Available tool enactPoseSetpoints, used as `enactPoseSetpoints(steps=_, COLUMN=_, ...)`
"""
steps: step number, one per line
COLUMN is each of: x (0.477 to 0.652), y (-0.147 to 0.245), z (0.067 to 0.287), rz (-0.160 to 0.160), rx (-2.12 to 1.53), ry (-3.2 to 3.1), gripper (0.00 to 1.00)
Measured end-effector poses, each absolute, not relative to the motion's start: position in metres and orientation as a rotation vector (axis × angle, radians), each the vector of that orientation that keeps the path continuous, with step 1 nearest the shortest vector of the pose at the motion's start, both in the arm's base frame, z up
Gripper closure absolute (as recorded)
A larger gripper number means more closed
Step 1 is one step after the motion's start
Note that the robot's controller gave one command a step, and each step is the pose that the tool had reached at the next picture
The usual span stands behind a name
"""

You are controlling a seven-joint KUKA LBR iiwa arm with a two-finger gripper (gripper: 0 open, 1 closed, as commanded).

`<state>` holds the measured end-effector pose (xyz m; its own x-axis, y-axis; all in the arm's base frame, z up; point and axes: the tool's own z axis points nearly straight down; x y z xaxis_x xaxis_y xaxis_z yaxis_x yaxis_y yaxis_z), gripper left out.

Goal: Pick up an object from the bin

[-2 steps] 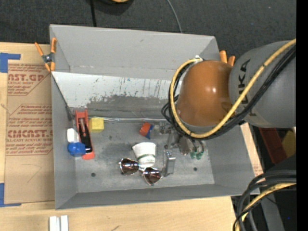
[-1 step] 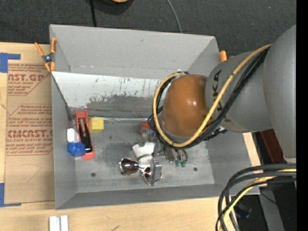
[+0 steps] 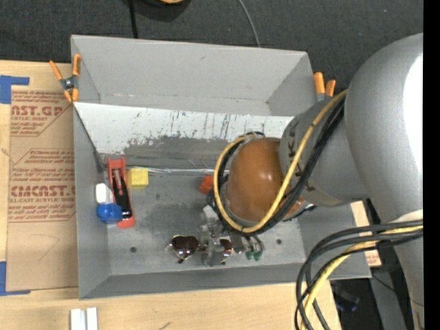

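My gripper (image 3: pixel 217 240) reaches down under the orange wrist cover to the bin floor near the front wall, at the middle. A pair of brown-lensed sunglasses (image 3: pixel 183 246) lies just to its left, touching or nearly touching it. A small green thing (image 3: pixel 255 254) peeks out at its right side. A small orange piece (image 3: pixel 206 183) lies behind the gripper, partly hidden by the cables.
At the bin's left lie a red and black tool (image 3: pixel 121 192), a yellow block (image 3: pixel 139 177) and a blue and white thing (image 3: pixel 105 206). The arm and its cables cover the bin's right half.
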<state>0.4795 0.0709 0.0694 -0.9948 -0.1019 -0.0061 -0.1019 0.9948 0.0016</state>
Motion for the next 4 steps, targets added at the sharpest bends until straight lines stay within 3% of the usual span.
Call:
enactPoseSetpoints(steps=2, x=0.481, y=0.063, z=0.070, rz=0.004, rx=-0.172, ry=3.132, gripper=1.00)
enactPoseSetpoints(steps=3, x=0.491, y=0.068, z=0.070, rz=0.004, rx=-0.141, ry=3.133, gripper=1.00)
enactPoseSetpoints(steps=4, x=0.488, y=0.064, z=0.106, rz=0.003, rx=-0.170, ry=3.137, gripper=1.00)
